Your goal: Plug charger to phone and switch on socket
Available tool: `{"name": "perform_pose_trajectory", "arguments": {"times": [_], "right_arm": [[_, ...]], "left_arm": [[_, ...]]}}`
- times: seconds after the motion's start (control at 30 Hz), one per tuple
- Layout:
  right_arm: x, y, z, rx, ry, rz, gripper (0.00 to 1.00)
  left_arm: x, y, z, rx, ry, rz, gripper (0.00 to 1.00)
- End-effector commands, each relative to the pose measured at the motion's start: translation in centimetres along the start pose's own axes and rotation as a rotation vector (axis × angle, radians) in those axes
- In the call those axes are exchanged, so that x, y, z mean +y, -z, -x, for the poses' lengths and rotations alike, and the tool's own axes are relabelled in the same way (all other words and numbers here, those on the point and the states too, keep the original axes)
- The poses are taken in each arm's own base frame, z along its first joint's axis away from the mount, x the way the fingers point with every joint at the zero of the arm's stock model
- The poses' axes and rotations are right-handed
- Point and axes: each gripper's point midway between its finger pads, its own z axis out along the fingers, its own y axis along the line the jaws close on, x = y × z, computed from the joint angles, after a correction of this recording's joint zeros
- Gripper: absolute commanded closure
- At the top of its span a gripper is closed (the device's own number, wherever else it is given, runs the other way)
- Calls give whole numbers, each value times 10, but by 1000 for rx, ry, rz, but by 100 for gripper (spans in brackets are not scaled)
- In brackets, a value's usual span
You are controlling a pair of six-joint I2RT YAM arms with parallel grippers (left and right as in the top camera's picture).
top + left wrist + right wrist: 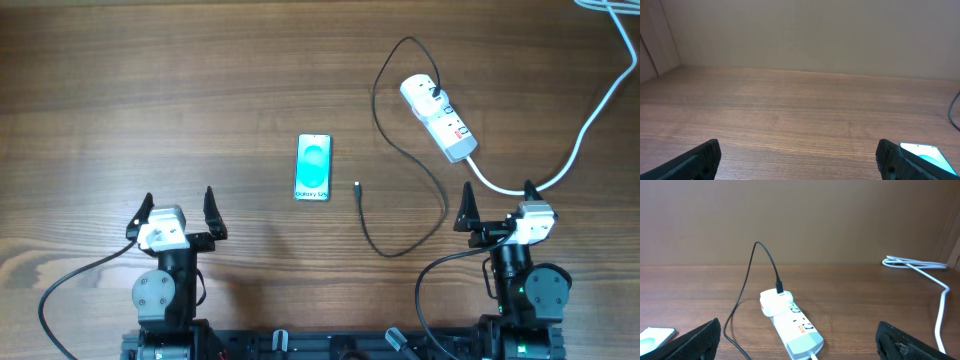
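Nothing is picked up yet: both arms sit at the near edge, left hand (178, 200) and right hand (497, 194) spread wide and empty. The phone (313, 167) lies flat mid-surface (150, 80), screen up. The charger (357, 187) tip rests just to its right, not touching, its cable looping back to the socket (440, 118). Opening step, I'd say: next, the left hand must reach in and pinch that tiny connector squarely.

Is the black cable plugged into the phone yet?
No, the charger tip lies loose beside the phone, with a gap between them.
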Motion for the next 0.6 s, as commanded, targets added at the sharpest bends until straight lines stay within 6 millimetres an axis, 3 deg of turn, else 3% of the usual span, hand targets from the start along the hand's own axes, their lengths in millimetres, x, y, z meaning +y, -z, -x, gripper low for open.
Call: {"name": "perform_pose_trajectory", "arguments": {"times": [0.0, 0.13, 0.23, 0.33, 0.43, 0.57], "right_arm": [[-2, 0, -1, 3, -12, -11, 0], [-2, 0, -1, 3, -12, -11, 1], [-2, 0, -1, 3, -12, -11, 0], [-2, 0, -1, 3, -12, -11, 0], [-2, 0, -1, 3, -12, -11, 0], [-2, 0, -1, 3, -12, -11, 0]], "left_arm": [[-34, 3, -1, 3, 34, -202, 0], [-42, 5, 7, -26, 33, -248, 0], [-64, 13, 14, -53, 26, -386, 0], [-67, 16, 28, -113, 16, -404, 0], [-80, 27, 57, -239, -14, -489, 0], [-84, 54, 114, -482, 35, -540, 0]]}}
